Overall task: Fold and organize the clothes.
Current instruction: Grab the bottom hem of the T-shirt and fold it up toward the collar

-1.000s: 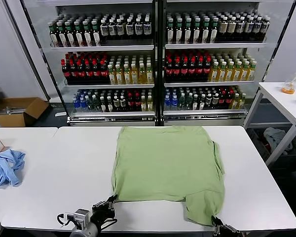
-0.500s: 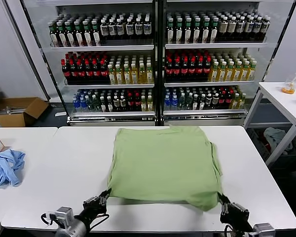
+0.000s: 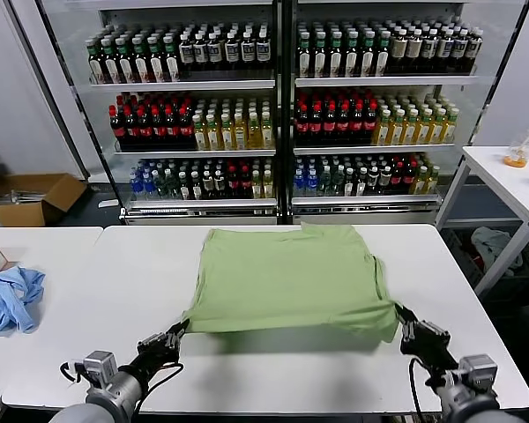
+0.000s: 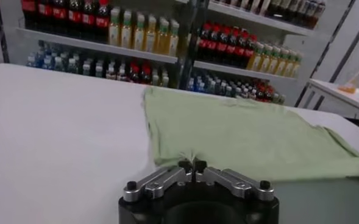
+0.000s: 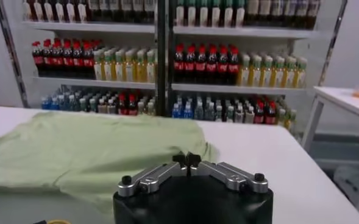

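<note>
Left gripper at the near left of the white table, fingers pressed together, pinching the near left corner of the green shirt. Left wrist view confirms: fingertips closed with the shirt edge caught between them. Right gripper at the near right, also clamped, pinching the shirt's near right corner; right wrist view shows the tips meeting on the shirt fabric.

Both near corners are lifted off the tabletop, the near hem hangs between the two grippers and casts a shadow below. Far part of the shirt lies flat on the table toward the drinks fridge. Nothing sits between grippers and shirt.

Light blue cloth on the adjoining table to the left, well apart from the shirt. Cardboard box on the floor behind it. Another white table at far right.
</note>
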{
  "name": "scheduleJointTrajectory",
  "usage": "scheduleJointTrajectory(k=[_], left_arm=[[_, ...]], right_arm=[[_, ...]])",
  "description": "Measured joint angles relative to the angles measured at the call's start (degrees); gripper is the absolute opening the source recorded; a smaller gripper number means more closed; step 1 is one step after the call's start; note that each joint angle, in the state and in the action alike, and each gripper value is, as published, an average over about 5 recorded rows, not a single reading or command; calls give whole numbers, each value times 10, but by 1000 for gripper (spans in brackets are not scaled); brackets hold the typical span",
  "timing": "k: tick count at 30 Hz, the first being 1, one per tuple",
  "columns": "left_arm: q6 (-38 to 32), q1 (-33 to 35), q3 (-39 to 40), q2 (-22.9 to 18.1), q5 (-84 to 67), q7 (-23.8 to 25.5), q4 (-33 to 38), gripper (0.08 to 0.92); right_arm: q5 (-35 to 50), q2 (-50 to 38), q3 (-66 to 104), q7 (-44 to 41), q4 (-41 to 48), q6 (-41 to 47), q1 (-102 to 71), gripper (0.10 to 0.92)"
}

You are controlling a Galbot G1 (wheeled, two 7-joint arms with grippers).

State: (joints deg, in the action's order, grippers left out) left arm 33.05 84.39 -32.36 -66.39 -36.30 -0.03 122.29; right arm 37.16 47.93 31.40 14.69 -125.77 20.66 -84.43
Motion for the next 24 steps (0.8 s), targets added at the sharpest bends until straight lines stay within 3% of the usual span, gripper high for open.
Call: scheduleJointTrajectory(k=[14,24], left_arm=[[-4,-118,57,55,2,-2,-87,94],[-12,-196,114,62,20,-1,-146,94]], right_arm=[[-23,-53,-108,-27,101,8,180,105],[-60,-76,-184,-58,174,11,297,105]])
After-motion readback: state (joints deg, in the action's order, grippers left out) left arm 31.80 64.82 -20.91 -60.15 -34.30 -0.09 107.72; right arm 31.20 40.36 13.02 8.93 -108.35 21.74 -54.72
